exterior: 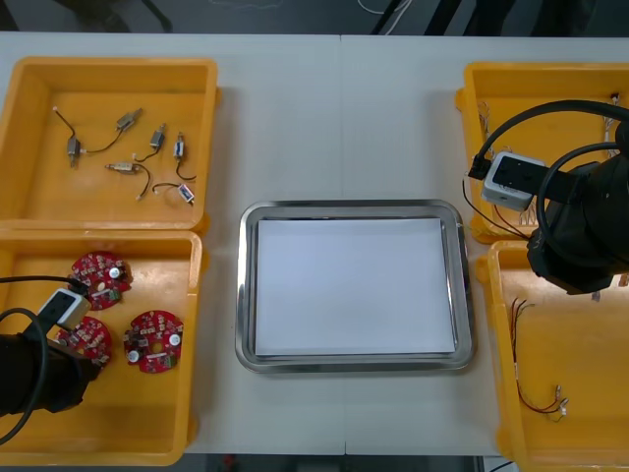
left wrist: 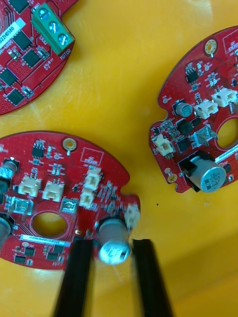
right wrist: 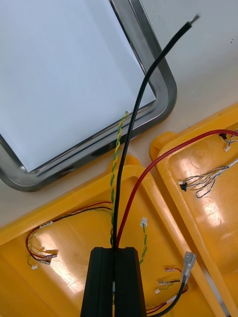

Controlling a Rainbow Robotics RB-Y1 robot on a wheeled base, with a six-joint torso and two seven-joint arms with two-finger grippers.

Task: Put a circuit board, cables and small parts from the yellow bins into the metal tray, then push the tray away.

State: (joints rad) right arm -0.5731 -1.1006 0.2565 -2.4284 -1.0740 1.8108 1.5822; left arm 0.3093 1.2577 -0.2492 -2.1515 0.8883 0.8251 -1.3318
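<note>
My left gripper [left wrist: 113, 243] is low in the near left yellow bin [exterior: 98, 433]. It is half open around the silver can at the edge of a round red circuit board [left wrist: 54, 188], which lies flat on the bin floor. Two more boards [left wrist: 203, 133] [left wrist: 25, 54] lie close by. My right gripper [right wrist: 114, 250] hangs above the right bins, shut on a black cable [right wrist: 144, 94], a red cable [right wrist: 163, 158] and a twisted yellow-green cable [right wrist: 117, 148]. These rise from the fingers toward the corner of the metal tray [right wrist: 64, 161].
The white-lined tray [exterior: 354, 207] sits mid-table between the bins. The far left bin [exterior: 39, 197] holds several small metal parts [exterior: 128, 120]. The near right bin [exterior: 560, 364] holds thin red cables [exterior: 536, 398]. Below the right gripper lie more loose cables [right wrist: 44, 242] [right wrist: 203, 181].
</note>
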